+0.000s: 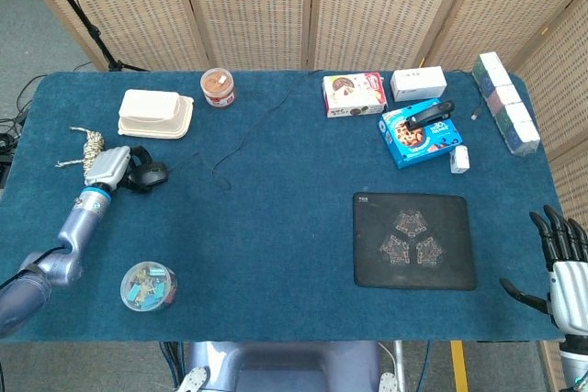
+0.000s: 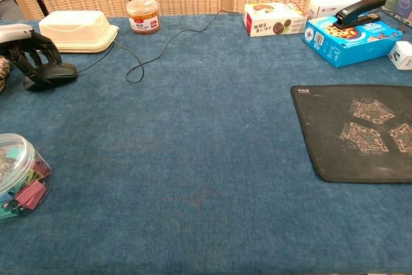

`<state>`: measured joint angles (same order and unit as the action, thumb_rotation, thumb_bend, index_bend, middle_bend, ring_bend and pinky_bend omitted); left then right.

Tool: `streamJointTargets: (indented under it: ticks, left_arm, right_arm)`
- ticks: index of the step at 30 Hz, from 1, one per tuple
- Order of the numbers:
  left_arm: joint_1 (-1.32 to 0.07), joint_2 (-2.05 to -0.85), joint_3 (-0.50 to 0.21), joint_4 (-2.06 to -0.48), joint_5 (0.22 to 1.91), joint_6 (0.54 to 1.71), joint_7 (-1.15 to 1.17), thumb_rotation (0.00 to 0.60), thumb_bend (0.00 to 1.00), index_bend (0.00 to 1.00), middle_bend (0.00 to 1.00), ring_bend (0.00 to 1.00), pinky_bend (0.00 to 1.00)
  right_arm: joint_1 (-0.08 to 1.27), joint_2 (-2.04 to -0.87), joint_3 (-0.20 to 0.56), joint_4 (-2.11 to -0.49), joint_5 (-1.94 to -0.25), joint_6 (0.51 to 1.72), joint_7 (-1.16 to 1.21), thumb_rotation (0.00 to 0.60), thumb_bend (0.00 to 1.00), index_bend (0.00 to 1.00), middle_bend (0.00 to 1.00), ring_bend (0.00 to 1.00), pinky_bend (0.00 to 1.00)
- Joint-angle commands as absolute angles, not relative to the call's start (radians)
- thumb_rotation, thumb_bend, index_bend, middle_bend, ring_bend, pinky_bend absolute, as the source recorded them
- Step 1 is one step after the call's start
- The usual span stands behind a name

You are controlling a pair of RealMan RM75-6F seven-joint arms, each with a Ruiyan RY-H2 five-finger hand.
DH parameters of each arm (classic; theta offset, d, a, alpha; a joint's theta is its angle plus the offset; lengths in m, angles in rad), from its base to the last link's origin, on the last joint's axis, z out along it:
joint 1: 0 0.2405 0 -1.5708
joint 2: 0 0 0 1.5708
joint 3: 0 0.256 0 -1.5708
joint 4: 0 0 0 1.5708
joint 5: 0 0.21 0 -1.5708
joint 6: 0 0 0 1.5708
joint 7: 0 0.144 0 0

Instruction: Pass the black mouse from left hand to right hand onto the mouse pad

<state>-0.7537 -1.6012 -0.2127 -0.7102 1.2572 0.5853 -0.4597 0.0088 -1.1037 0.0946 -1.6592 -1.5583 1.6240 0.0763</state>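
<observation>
At frame left, the left hand (image 2: 29,49) arches its fingers (image 2: 38,56) over the black mouse (image 2: 56,74), its grip unclear; the right hand (image 1: 562,268) waits spread, empty, lower right.

We find both views bright and evenly lit, light diffuse from overhead; shadows stay soft and short. No glare on the blue tablecloth (image 1: 276,227). Focus is sharp across the head view. In the chest view the near left plastic jar (image 2: 16,172) looks slightly soft, and edges bow mildly.
</observation>
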Motion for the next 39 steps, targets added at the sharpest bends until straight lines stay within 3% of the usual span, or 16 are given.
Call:
streamJointTargets:
  ticks: [1, 15, 24, 31, 39]
  left_arm:
    - [-0.747, -1.560, -0.213, -0.792, 1.276, 0.626, -0.458, 0.600, 0.12, 0.50, 0.43, 0.45, 0.54]
    - [-0.772, -1.404, -0.240, -1.297, 1.243, 0.729, -0.169, 0.600, 0.12, 0.50, 0.43, 0.45, 0.54]
    - [-0.869, -1.470, -0.251, -1.558, 1.057, 0.784, 0.234, 0.600, 0.12, 0.50, 0.43, 0.45, 0.54]
    - [-0.962, -1.603, -0.240, -1.583, 0.846, 0.832, 0.454, 0.600, 0.12, 0.50, 0.43, 0.45, 0.54]
    - [-1.030, -1.717, -0.238, -1.531, 0.720, 0.864, 0.540, 0.600, 0.12, 0.50, 0.43, 0.45, 0.54]
  right_arm:
    - [0.008, -1.102, 0.094, -1.660, -1.559, 1.624, 0.079, 0.600, 0.00, 0.00, 0.00, 0.00, 0.00]
    - [0.001, -1.086, 0.099, -1.661, -1.555, 1.638, 0.118, 0.600, 0.00, 0.00, 0.00, 0.00, 0.00]
    - [0.000, -1.078, 0.101, -1.656, -1.551, 1.638, 0.142, 0.600, 0.00, 0.00, 0.00, 0.00, 0.00]
    - [0.002, -1.077, 0.100, -1.652, -1.550, 1.632, 0.150, 0.600, 0.00, 0.00, 0.00, 0.00, 0.00]
    - [0.004, -1.076, 0.101, -1.651, -1.544, 1.626, 0.153, 0.600, 0.00, 0.00, 0.00, 0.00, 0.00]
